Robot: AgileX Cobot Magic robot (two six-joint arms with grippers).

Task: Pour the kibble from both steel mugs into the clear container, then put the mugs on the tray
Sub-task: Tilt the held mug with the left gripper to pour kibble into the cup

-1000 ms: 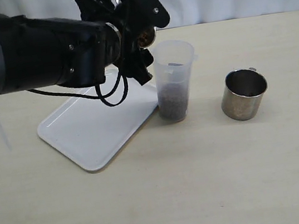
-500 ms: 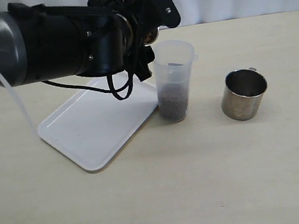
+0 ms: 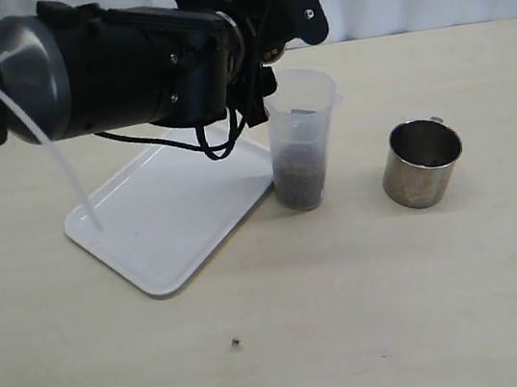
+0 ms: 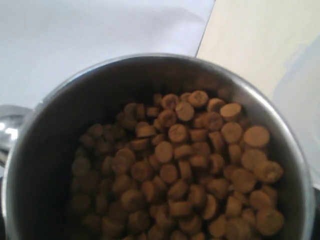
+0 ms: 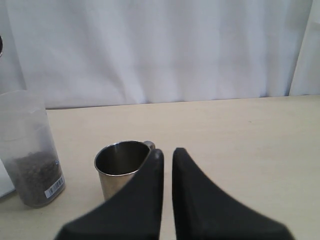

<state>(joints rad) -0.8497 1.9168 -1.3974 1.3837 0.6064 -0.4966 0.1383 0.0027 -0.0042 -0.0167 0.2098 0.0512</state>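
A steel mug (image 4: pixel 45 165) heaped with brown kibble (image 4: pixel 190 160) fills the left wrist view. My left gripper (image 3: pixel 263 27) holds this mug in the air, just behind and left of the clear container's (image 3: pixel 304 138) rim; the arm hides most of the mug in the exterior view. The container stands upright with kibble (image 3: pixel 300 176) in its lower half. The second steel mug (image 3: pixel 420 164) stands empty to the container's right. My right gripper (image 5: pixel 167 152) is shut on nothing, well short of that mug (image 5: pixel 117 167). The white tray (image 3: pixel 157 228) lies bare, left of the container.
One stray pellet (image 3: pixel 236 343) lies on the beige table (image 3: pixel 402 308) in front of the tray. The left arm's black body (image 3: pixel 105 75) hangs over the tray's back part. A white curtain (image 5: pixel 160 45) closes off the far edge.
My left arm has moved right and up, bringing the full mug closer to the container's rim. A single pellet has appeared on the table in front of the tray.
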